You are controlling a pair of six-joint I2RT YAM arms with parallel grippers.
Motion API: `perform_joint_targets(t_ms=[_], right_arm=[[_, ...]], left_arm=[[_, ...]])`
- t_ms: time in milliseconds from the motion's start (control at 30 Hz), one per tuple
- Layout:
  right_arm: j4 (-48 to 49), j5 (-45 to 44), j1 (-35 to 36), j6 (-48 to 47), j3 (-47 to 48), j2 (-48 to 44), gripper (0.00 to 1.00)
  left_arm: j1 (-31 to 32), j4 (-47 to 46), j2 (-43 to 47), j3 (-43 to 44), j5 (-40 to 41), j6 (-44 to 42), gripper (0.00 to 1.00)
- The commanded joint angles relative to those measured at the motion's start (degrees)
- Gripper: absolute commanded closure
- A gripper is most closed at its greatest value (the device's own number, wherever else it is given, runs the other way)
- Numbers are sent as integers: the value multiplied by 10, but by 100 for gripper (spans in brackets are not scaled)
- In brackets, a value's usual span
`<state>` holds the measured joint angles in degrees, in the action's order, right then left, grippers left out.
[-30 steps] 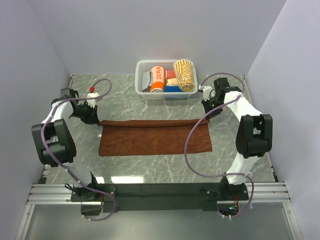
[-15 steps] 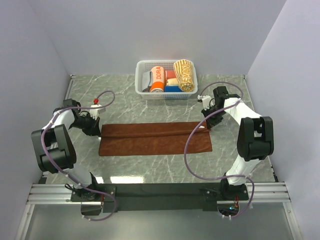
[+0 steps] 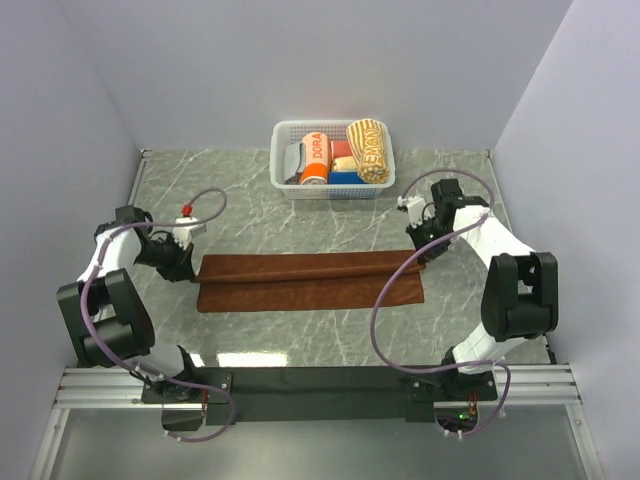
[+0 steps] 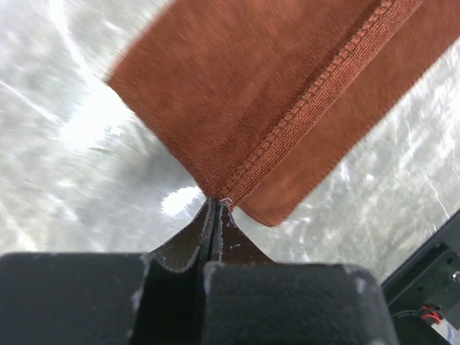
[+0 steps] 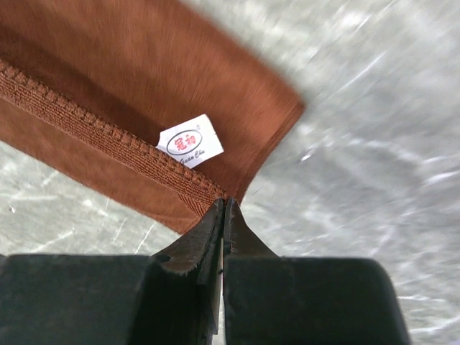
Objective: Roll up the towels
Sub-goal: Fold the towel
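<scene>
- On the marble worktop [image 3: 300,215], seen from above, the folded rust-brown towel [image 3: 310,282] stretches between the left tool [image 3: 190,267] and the right tool [image 3: 421,257].
- Left wrist: the tool is clamped on the towel's hemmed corner.
- Right wrist: the tool is closed, pinching the corner near the white label [image 5: 190,141].

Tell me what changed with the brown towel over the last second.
The left gripper and right gripper, each shut on a far corner of the rust-brown towel, drew that edge toward the robot's bases, folding it further over the near part. The towel's near edge and the basket with its rolls stayed put.
</scene>
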<state>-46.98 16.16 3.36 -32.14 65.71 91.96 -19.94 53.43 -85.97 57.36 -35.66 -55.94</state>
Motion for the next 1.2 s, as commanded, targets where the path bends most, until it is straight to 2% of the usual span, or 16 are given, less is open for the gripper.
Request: perform_joint_targets(t_ms=[0, 433, 867, 1167], right_arm=[[14, -15, 0, 0, -35, 8, 100], [44, -22, 21, 10, -58, 38, 100], [-12, -27, 19, -23, -58, -39, 100], [7, -25, 20, -22, -102, -31, 100]], left_arm=[[-3, -4, 17, -39, 21, -26, 99], [5, -56, -33, -66, 27, 28, 99], [-4, 60, 15, -22, 10, -27, 99], [-4, 54, 13, -55, 14, -34, 99]])
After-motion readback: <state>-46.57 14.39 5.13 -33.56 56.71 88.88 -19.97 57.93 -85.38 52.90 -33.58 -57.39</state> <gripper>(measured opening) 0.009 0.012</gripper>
